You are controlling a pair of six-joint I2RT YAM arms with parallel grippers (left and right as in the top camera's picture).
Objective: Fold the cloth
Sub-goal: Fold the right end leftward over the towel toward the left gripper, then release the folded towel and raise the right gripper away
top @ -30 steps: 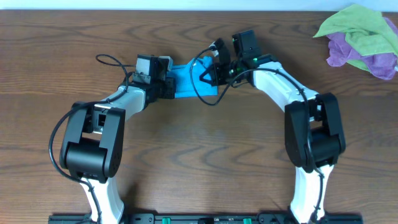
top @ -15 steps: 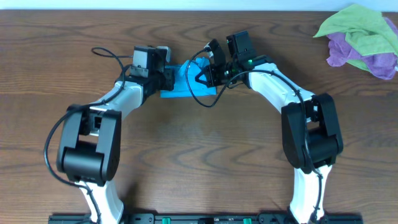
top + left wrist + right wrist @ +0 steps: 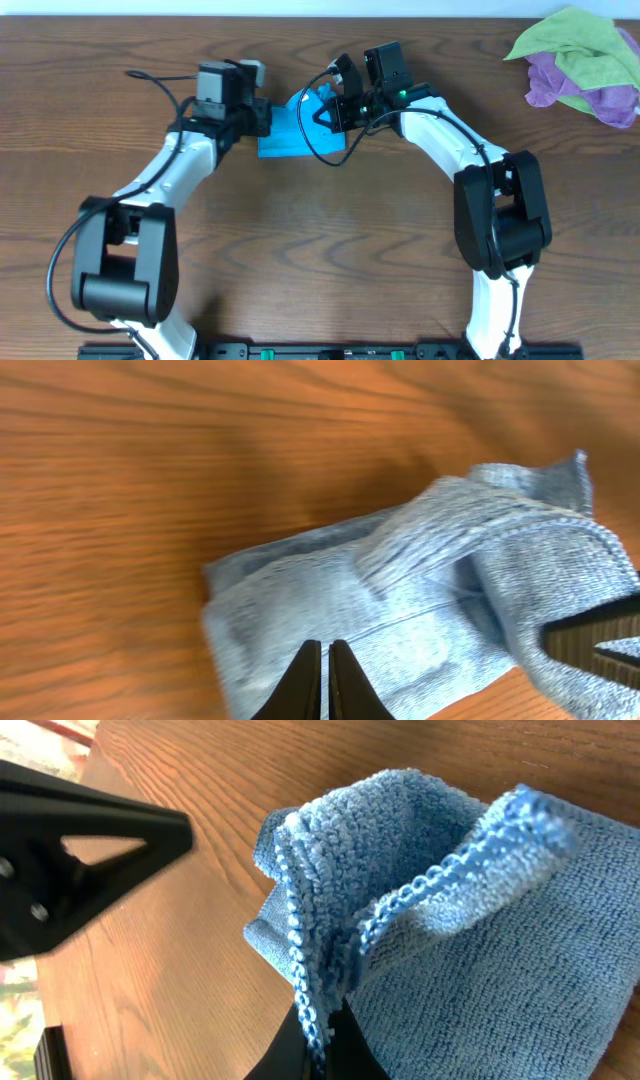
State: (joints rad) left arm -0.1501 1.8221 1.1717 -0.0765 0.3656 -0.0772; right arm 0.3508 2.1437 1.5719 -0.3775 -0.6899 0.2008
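The blue cloth lies partly folded on the wooden table, between my two grippers. My right gripper is shut on a stitched edge of the cloth and holds that flap lifted over the rest. My left gripper is shut and empty at the cloth's left side. In the left wrist view its closed fingertips hover over the flat part of the cloth.
A pile of green and purple cloths lies at the far right corner of the table. Bare wood lies in front of the arms.
My left arm has swung outward and back, and its gripper moved up and left. The right gripper lifted the cloth's edge slightly to the left.
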